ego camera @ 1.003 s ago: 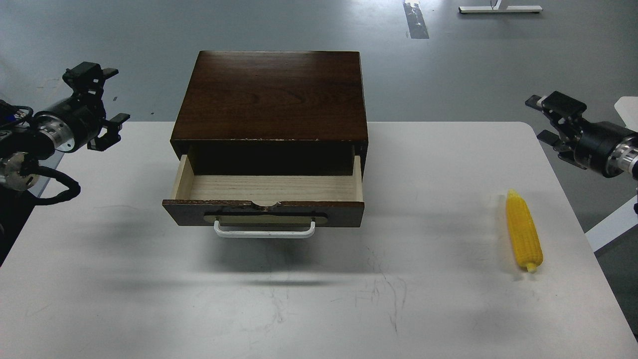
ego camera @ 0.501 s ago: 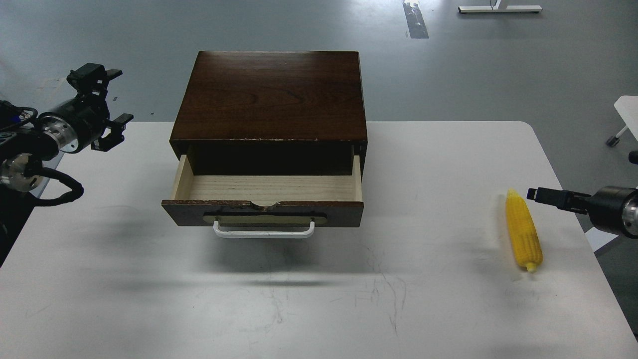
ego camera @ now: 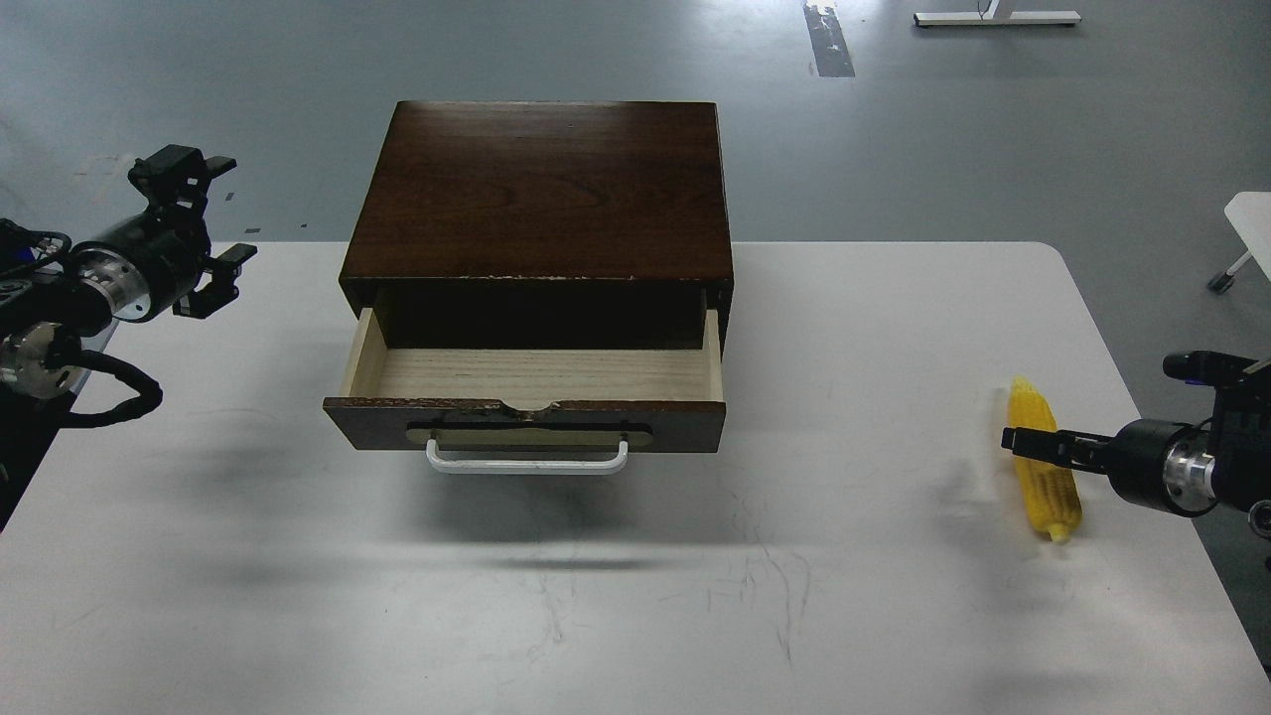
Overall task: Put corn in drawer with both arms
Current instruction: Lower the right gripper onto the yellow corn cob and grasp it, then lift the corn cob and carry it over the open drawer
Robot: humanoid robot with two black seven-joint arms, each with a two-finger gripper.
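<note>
The yellow corn [ego camera: 1051, 497] lies on the white table [ego camera: 635, 596] near its right edge, tapered end pointing away from me. The drawer [ego camera: 536, 374] of the dark brown box [ego camera: 541, 189] is pulled open and empty, showing pale wood, with its white handle [ego camera: 526, 463] facing me. My right gripper [ego camera: 1033, 442] comes in low from the right and lies across the middle of the corn. It is seen edge-on, so I cannot tell its fingers apart. My left gripper [ego camera: 233, 209] is open and empty, raised at the table's far left, well left of the box.
The table's right edge runs close to the right of the corn. A white piece of furniture [ego camera: 1246, 214] stands off the table at the far right. Grey floor lies beyond the box.
My right gripper has dropped from up at the far right, turned edge-on and moved left onto the corn. The corn and drawer have not moved. My left gripper has barely shifted.
</note>
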